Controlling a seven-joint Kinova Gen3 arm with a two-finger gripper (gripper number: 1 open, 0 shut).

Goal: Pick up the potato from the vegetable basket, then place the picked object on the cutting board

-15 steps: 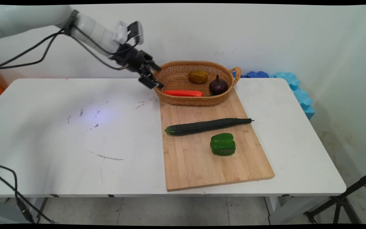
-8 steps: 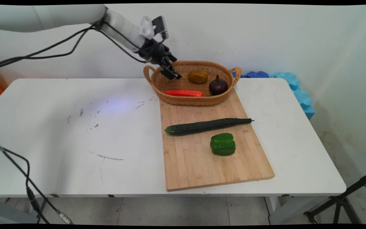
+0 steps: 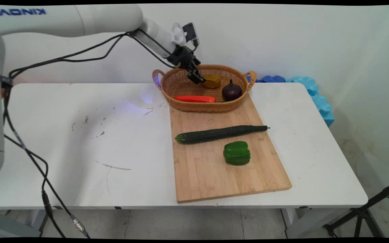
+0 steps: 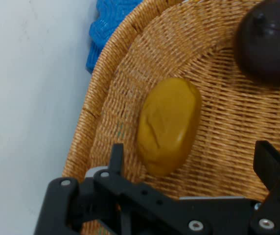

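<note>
Potato (image 4: 168,125) lies in wicker basket (image 3: 181,88), untouched; hand (image 3: 197,77) hovers just above it, fingers (image 4: 116,156) spread wide, holding nothing. Purple onion (image 3: 232,91) and red chili pepper share the basket. Cucumber (image 3: 219,133) and green pepper (image 3: 236,153) rest on cutting board (image 3: 201,175), on the surface (image 3: 79,141).

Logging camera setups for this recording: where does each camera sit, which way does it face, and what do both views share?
Main view: fixed above the table's near side, looking down across it to the wall; shows the white arm, cables and tool over the basket.
Hand view: on the hand, looking along the open tool into the basket.
Shared: basket, potato, dark onion.
</note>
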